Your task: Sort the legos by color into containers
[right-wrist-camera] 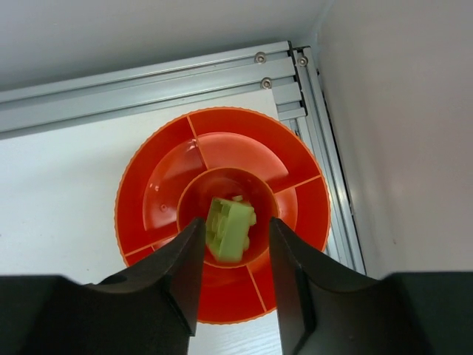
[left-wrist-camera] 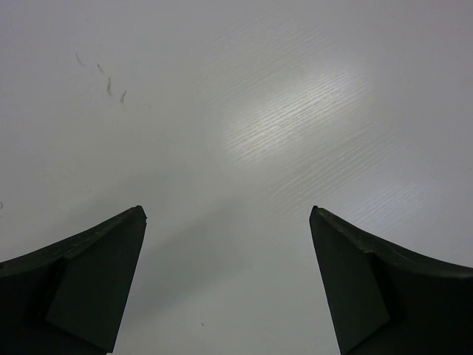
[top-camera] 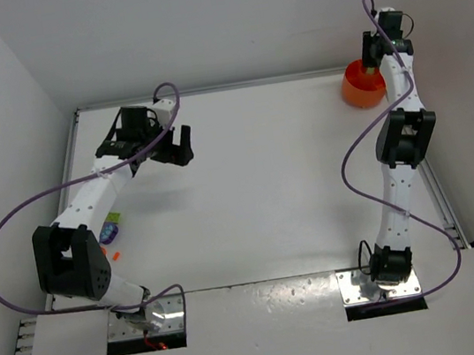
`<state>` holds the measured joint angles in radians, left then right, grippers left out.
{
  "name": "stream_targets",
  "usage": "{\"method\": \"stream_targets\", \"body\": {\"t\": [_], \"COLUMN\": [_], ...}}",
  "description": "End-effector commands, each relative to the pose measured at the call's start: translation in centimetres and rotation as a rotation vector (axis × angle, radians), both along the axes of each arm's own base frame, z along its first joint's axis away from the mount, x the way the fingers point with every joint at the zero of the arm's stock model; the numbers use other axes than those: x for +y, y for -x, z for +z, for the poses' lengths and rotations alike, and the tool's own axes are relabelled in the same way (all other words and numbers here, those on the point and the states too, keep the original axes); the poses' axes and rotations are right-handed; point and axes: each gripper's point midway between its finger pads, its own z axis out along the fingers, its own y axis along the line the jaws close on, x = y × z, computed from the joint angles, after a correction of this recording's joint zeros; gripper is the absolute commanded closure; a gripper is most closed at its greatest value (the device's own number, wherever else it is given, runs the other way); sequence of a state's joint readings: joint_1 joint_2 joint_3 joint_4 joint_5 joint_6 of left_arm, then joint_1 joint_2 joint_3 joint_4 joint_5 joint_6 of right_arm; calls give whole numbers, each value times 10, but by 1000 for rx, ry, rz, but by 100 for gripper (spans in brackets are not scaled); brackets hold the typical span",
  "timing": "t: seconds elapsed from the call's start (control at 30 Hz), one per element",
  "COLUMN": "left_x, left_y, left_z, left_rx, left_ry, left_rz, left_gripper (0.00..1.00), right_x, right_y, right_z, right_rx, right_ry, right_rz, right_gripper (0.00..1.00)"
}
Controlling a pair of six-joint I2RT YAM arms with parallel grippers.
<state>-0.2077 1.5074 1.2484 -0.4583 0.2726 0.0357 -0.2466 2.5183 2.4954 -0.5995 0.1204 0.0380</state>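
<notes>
The lego (right-wrist-camera: 229,228) is yellow-green, the tub (right-wrist-camera: 159,188) bright orange.

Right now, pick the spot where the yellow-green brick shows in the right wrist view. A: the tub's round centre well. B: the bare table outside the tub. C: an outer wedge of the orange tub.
A: the yellow-green brick shows inside the round centre well of the orange tub, framed by the right hand, clear of the wedges and the table.

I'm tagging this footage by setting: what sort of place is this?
Probably a robotics lab bench: a white jointed left arm and right arm bolted to a white tabletop, plain white enclosing walls, aluminium edge rails.
</notes>
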Motion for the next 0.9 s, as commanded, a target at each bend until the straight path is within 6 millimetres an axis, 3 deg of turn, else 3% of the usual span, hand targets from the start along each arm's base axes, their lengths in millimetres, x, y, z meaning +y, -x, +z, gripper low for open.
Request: {"method": "stream_targets", "body": {"t": [0.0, 0.2, 0.27, 0.33, 0.4, 0.43, 0.47, 0.53, 0.6, 0.63, 0.7, 0.73, 0.77, 0.83, 0.87], "left_x": [5, 14, 20, 32, 45, 50, 54, 70, 89, 97, 114, 131, 139, 160, 171], "left_y": [-13, -12, -11, -9, -6, -6, -2, 9, 16, 25, 33, 40, 46, 56, 60], "left_z": [20, 34, 43, 51, 58, 56, 58, 49, 50, 38, 29, 23, 15, 2, -4], "left_rx": [-45, -75, -98, -127, -151, -144, -143, -99, -102, -56, -31, -6, 21, 58, 77], "left_ry": [33, 40, 44, 50, 41, 31, 27, -14, -67, -96, -151, -207, -238, -296, -325], "left_rz": [43, 74, 86, 124, 145, 150, 147, 146, 147, 149, 176, 202, 219, 263, 300], "left_gripper": [1, 1, 1, 1, 1, 1, 1, 1, 1, 1, 3, 4, 9, 15, 24], "right_x": [-1, 3, 16, 39, 66, 77, 97, 127, 149, 162, 180, 183, 194, 204, 214], "right_y": [-11, -8, 0, 8, 19, 28, 32, 55, 80, 89, 113, 124, 137, 153, 169], "right_z": [33, 51, 65, 64, 93, 86, 94, 118, 126, 126, 107, 114, 93, 82, 71], "right_rx": [-93, -120, -121, -84, -105, -85, -91, -112, -93, -79, -2, -13, 42, 65, 91], "right_ry": [5, -7, -40, -57, -63, -96, -93, -76, -98, -113, -171, -176, -209, -225, -251], "right_rz": [0, 10, 58, 142, 228, 277, 324, 409, 469, 498, 542, 554, 576, 597, 612], "right_gripper": [56, 55, 55, 55, 54, 52, 51, 47, 44, 43, 41, 41, 40, 40, 40]}}
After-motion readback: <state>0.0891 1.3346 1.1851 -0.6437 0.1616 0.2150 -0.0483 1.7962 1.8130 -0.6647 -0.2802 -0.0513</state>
